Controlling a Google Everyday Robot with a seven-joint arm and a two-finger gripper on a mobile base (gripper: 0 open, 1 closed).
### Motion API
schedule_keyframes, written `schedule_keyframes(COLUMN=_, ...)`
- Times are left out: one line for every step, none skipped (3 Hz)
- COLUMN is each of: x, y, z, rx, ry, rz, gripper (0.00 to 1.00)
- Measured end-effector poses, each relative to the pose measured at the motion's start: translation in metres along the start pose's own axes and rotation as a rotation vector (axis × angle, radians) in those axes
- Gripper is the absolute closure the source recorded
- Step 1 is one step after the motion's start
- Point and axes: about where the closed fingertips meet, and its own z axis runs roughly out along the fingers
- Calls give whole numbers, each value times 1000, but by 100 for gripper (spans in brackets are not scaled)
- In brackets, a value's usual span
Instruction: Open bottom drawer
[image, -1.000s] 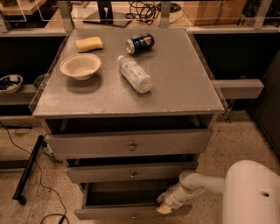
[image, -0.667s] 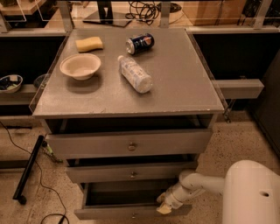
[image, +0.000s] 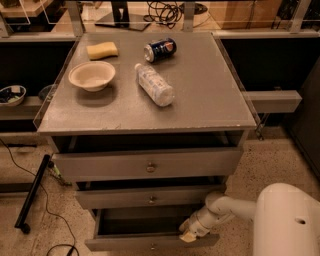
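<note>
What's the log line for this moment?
bottom drawer: partly open | gripper: at its front's top edge, right of knob

Cropped bottom drawer (image: 131, 244) (at end effector (image: 188, 235))

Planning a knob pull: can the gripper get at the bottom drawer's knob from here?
Probably yes. The gripper sits at the top edge of the bottom drawer front, just right of its knob, with nothing visible between them.
</note>
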Motion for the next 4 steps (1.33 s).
schedule_keyframes(x=-2, y=0, z=-4, rx=1, ry=-5, rz=0, gripper=100)
schedule_keyframes(x=-4, y=-6, z=-6, rx=4, ry=-6, rz=0, gripper=100)
schedule_keyframes(x=-5, y=-10, z=-7, rx=4, ry=-6, rz=0, gripper=100)
schedule_keyframes(x=-6, y=22, z=-18, rx=35, ry=-53, rz=-21, gripper=100)
